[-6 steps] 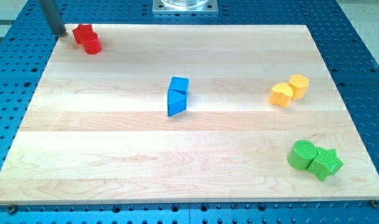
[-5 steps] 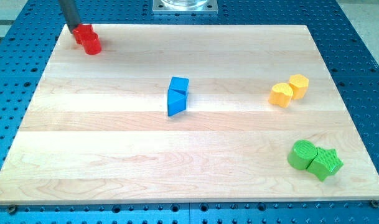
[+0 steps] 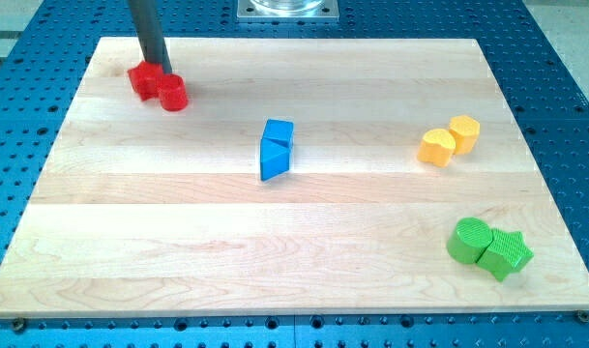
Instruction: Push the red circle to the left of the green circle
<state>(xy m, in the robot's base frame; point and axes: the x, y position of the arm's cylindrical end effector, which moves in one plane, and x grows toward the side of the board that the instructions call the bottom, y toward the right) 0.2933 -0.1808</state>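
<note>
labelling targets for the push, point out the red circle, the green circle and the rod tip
red circle (image 3: 173,94), camera view, on its round top face
green circle (image 3: 467,238), camera view, on its top face
my tip (image 3: 160,70), camera view, rod's lower end, touching the red blocks from the view's top

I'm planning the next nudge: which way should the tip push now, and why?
Probably keep pushing toward the view's lower right. My tip sits at the upper edge of the red pair, the red circle just below and right of it. The green circle lies far off near the lower right corner, beside the green star.
</note>
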